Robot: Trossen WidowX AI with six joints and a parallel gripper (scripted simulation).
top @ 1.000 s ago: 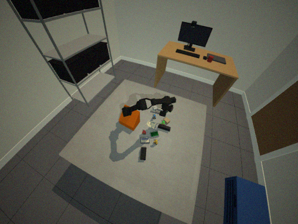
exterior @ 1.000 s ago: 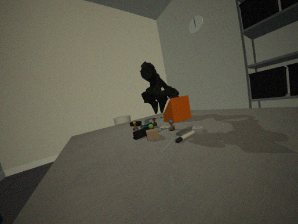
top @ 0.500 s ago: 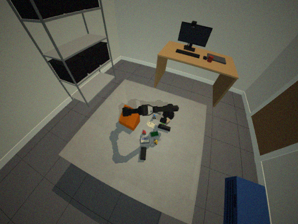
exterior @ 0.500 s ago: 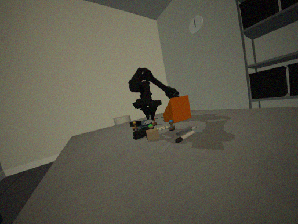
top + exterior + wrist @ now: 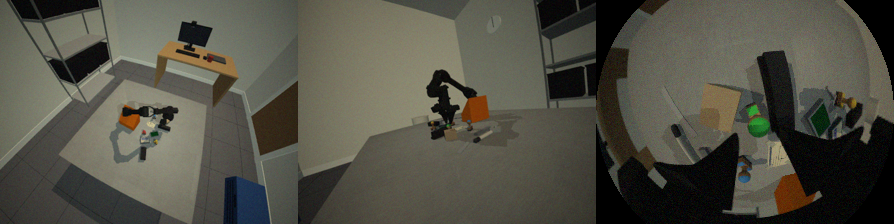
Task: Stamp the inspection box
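Observation:
My gripper (image 5: 166,122) (image 5: 448,123) (image 5: 758,133) is open and points down. In the wrist view the green-knobbed stamp (image 5: 758,127) (image 5: 449,126) shows between its fingertips, with nothing gripped. How high the tips are above the knob is hard to tell. The pale card (image 5: 151,124) (image 5: 461,127) (image 5: 777,154) lies beside this stamp; its box and any print are too small to read. The green pad (image 5: 154,133) (image 5: 819,117) lies in a shallow tray beyond the card. No lettering shows on the stamps.
A long black block (image 5: 438,133) (image 5: 777,90) and a tan block (image 5: 450,134) (image 5: 719,107) flank the green stamp. A blue-knobbed stamp (image 5: 469,125) (image 5: 744,176), yellow stamp (image 5: 156,141) and red stamp (image 5: 144,132) stand nearby. An orange wedge (image 5: 129,120) (image 5: 479,108) is beside the arm; a marker (image 5: 484,136) lies loose.

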